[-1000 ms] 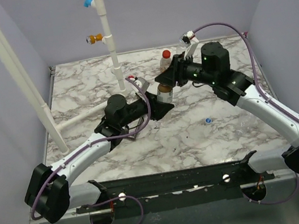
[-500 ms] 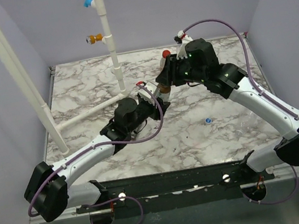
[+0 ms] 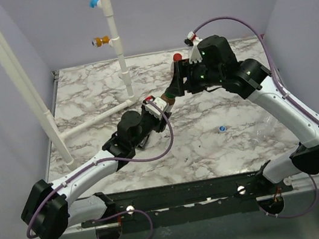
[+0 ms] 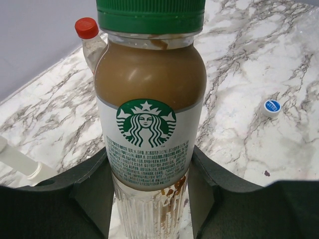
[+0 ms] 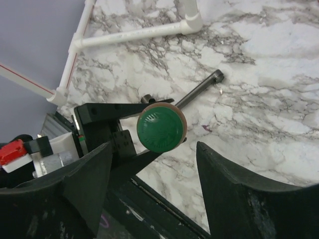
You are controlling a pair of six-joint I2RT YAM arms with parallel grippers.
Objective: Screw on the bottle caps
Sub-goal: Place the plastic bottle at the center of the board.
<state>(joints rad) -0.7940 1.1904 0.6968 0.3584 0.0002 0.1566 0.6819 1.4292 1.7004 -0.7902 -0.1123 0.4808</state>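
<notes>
Above the counter (image 4: 239, 59), the left gripper (image 4: 149, 191) clamps a bottle (image 4: 148, 99) with its green cap (image 5: 160, 126) on, the right gripper (image 5: 153, 154) open around it; a blue-white cap (image 4: 272, 107) lies loose.

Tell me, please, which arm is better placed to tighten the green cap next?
Right: the right gripper stands open around the green cap, while the left gripper grips the Starbucks bottle.
</notes>
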